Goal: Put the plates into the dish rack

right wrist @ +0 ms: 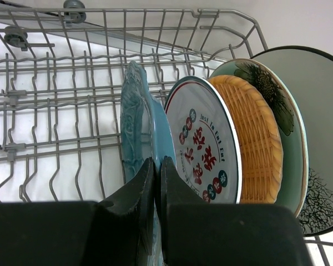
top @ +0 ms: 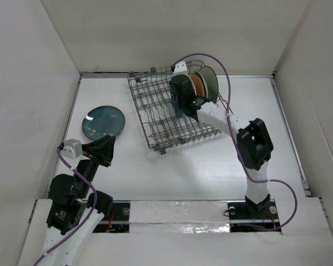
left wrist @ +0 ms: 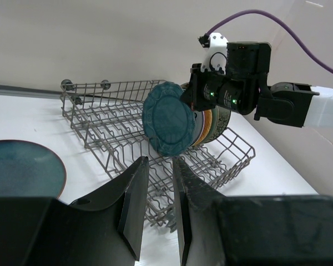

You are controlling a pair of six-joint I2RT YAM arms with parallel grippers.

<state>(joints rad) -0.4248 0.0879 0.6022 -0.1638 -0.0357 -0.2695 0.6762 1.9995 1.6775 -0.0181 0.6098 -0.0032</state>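
Right gripper (right wrist: 155,169) clamped on the rim of the scalloped plate (right wrist: 134,122), which stands in the rack (top: 155,111).
The rack sits skewed at the far edge, centre. The scalloped plate is teal, stands on edge near the rack's middle and faces the left edge. Behind it, also on edge: white plate (right wrist: 202,149), orange plate (right wrist: 255,133), green plate (right wrist: 277,105), cream plate (right wrist: 322,122). The dark plate (top: 104,122) lies flat near the left edge. The left gripper (left wrist: 158,166) is slightly parted and empty.
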